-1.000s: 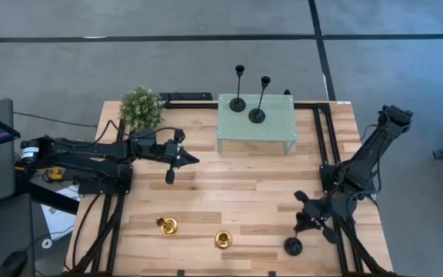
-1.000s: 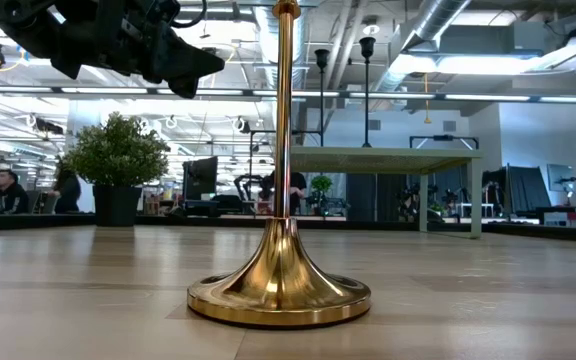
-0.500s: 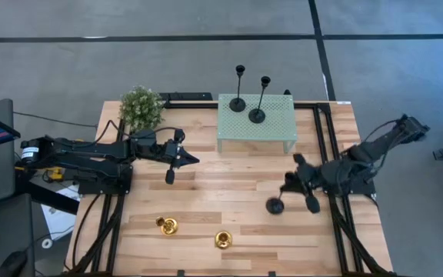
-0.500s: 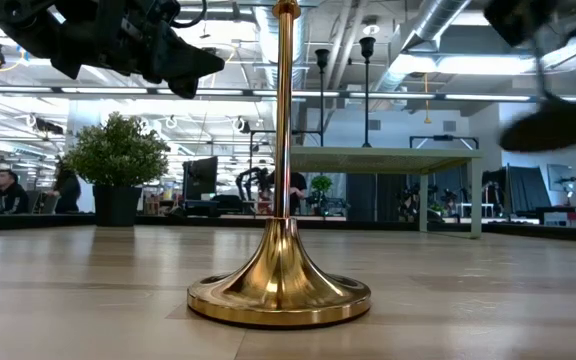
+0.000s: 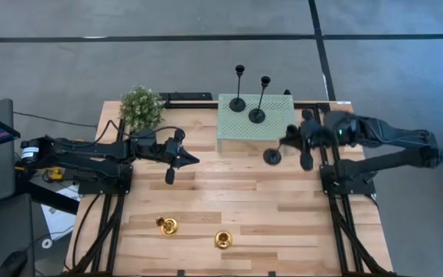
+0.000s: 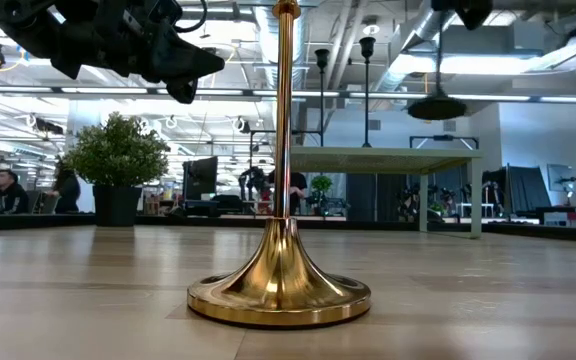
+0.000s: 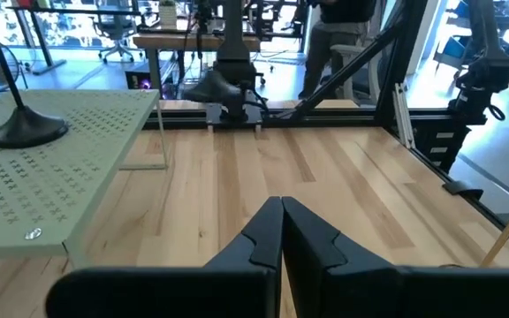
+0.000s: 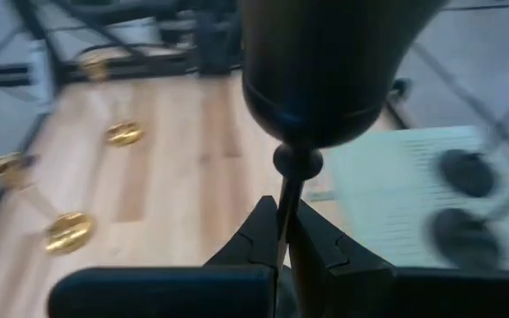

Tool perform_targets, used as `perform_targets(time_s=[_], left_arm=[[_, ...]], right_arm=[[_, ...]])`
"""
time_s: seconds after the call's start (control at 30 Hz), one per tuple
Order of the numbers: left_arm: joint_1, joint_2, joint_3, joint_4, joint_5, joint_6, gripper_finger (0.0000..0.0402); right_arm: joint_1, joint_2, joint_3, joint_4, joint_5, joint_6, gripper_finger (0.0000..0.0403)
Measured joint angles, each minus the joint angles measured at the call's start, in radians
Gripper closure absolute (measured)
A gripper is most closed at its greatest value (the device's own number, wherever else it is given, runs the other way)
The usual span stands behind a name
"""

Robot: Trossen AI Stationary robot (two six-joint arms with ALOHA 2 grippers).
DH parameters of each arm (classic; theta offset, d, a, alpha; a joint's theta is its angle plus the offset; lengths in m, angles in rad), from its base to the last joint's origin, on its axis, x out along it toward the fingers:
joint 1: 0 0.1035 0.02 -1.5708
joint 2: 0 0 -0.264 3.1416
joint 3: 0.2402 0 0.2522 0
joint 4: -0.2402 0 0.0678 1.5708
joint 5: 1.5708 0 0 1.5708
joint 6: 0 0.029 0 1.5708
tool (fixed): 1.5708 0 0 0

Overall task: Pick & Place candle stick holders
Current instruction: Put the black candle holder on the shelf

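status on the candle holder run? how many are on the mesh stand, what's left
Done: two black holders stand on the pale green mesh stand. In hand: the right pincer is shut on the third black holder, carried in the air just off the stand's right front corner. Left: two gold holders near the table's front edge. The left pincer, shut and empty, waits over the table's left side.

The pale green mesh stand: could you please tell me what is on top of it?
Two black candle holders stand on the mesh stand. A third, held by the right gripper, hangs beside its front edge, not on it.
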Motion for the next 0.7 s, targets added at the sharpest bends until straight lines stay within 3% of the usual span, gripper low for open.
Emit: perform_targets(time_s=[0.43, 0.57, 0.7], left_arm=[[0.000, 0.000, 0.000, 0.003, 0.000, 0.004, 0.0394], [0.000, 0.000, 0.000, 0.005, 0.000, 0.004, 0.0394], [0.000, 0.000, 0.000, 0.005, 0.000, 0.004, 0.0394]], right_arm=[[-0.588, 0.118, 0.008, 0.040, -0.342, -0.164, 0.0403], [-0.700, 0.180, 0.011, 0.075, -0.427, -0.177, 0.0403], [-0.758, 0.233, 0.074, 0.054, -0.442, -0.217, 0.0403]])
